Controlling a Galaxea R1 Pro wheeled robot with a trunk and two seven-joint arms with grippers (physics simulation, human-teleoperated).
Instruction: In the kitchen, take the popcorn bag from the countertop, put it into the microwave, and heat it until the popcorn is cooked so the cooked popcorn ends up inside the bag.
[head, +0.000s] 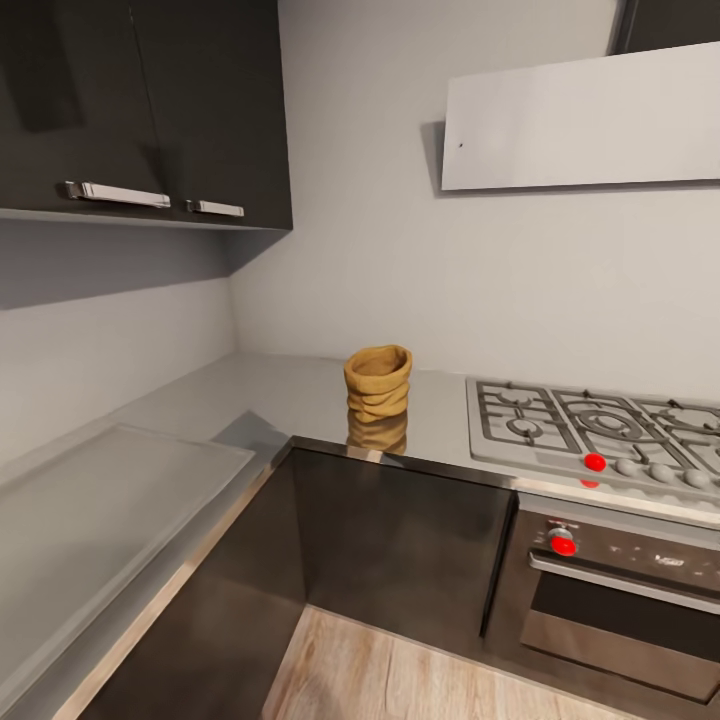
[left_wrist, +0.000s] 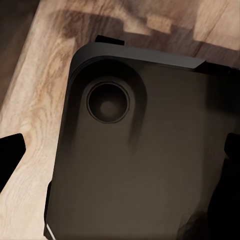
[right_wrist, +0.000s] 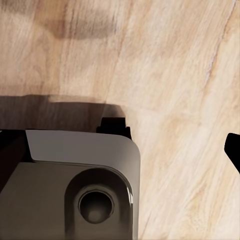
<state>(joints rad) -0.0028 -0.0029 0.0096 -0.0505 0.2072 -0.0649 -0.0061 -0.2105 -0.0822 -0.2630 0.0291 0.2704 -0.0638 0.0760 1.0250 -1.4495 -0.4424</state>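
Stood at the counter (head: 250, 395) corner with the popcorn bag (head: 378, 381) upright just left of the gas hob (head: 600, 425), jaws aimed at the wooden floor (right_wrist: 165, 65), state impossible to tell; best approached squarely, gripped gently below the rim.

Tan-brown creased popcorn bag (head: 378, 380), glossy grey tabletop (head: 270, 395), dark cabinet fronts (head: 400, 545), grey gas hob (head: 590, 430) with red knob (head: 595, 462), pale wood-grain floor (right_wrist: 170, 70)

Gas hob (head: 600, 430) and oven (head: 625, 590) cut off at edge.
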